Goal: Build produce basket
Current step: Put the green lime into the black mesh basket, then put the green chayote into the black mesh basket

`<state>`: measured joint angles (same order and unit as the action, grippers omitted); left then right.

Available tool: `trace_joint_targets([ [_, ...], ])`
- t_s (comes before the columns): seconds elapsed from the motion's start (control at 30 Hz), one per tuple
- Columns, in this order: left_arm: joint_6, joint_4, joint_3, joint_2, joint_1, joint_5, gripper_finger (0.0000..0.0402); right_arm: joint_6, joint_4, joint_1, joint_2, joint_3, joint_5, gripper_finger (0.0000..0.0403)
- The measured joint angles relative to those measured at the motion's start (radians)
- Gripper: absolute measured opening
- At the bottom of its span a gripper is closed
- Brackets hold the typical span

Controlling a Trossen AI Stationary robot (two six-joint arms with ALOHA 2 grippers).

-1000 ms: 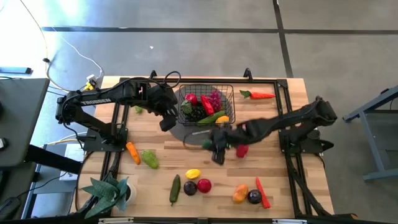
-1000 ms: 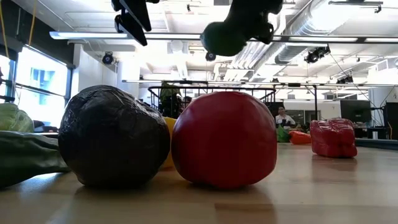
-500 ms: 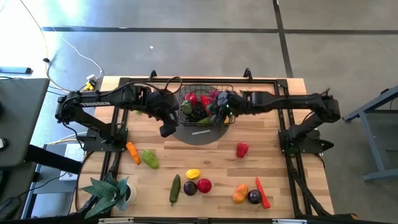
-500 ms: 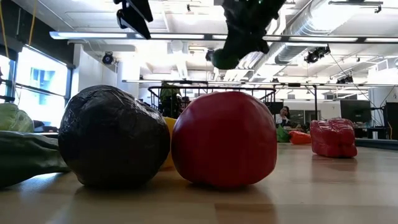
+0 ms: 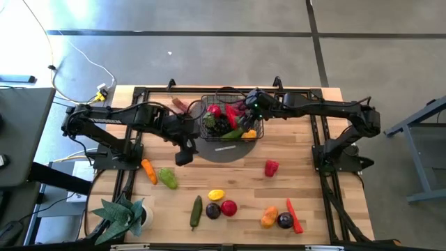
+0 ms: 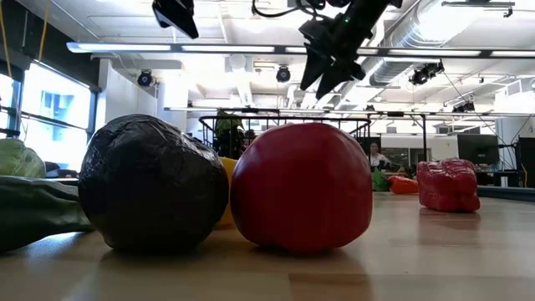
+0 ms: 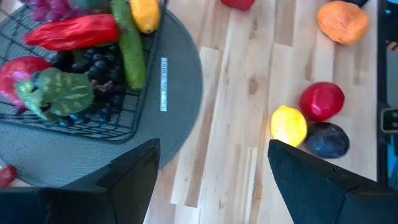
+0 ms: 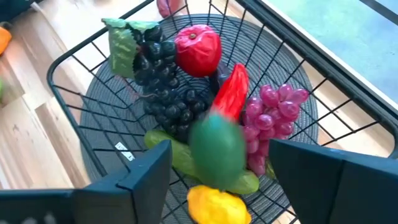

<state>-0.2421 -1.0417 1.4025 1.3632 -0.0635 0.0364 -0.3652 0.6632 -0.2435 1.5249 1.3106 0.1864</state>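
The black wire basket (image 5: 259, 134) stands on a round grey mat at the far middle of the table. It holds dark grapes (image 8: 163, 93), a red apple (image 8: 198, 48), a red chili, purple grapes (image 8: 273, 115), a cucumber and a yellow piece. My right gripper (image 8: 217, 177) hangs open above the basket (image 8: 74, 56). A blurred green piece (image 8: 217, 149) shows below it, over the basket's contents and free of the fingers. My left gripper (image 5: 182, 155) hovers open over the mat's near-left edge, nothing between its fingers (image 7: 134, 180).
Loose produce lies on the table: a red pepper (image 5: 271, 167), a carrot (image 5: 148, 170), a green pepper (image 5: 168, 178), a lemon (image 5: 217, 195), a plum, an apple (image 5: 228, 207), a cucumber (image 5: 196, 211), and more near right. A potted plant (image 5: 122, 216) stands near left.
My right gripper has carried the green piece from the mat's near side toward the far edge, until it stood above the basket. There it has opened and let the piece go. My left gripper has drifted toward the near edge, still open.
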Motion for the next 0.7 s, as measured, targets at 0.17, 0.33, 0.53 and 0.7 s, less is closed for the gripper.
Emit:
trace_joint_targets([
  [0.17,-0.002,-0.02,0.0,0.0,0.034,0.0,0.0289,0.008,0.0,-0.006,0.0,0.0,0.0,0.0275],
  [0.33,-0.014,-0.106,0.0,0.0,0.058,0.0,0.0289,0.008,0.0,-0.006,0.0,0.0,-0.008,0.0284],
  [0.53,-0.016,-0.237,0.0,0.0,0.094,0.0,0.0289,0.055,0.003,-0.005,0.0,0.0,-0.016,0.0284],
  [0.7,0.061,-0.294,0.0,0.0,0.136,0.001,0.0289,0.083,0.003,-0.005,0.0,0.0,-0.046,0.0284],
])
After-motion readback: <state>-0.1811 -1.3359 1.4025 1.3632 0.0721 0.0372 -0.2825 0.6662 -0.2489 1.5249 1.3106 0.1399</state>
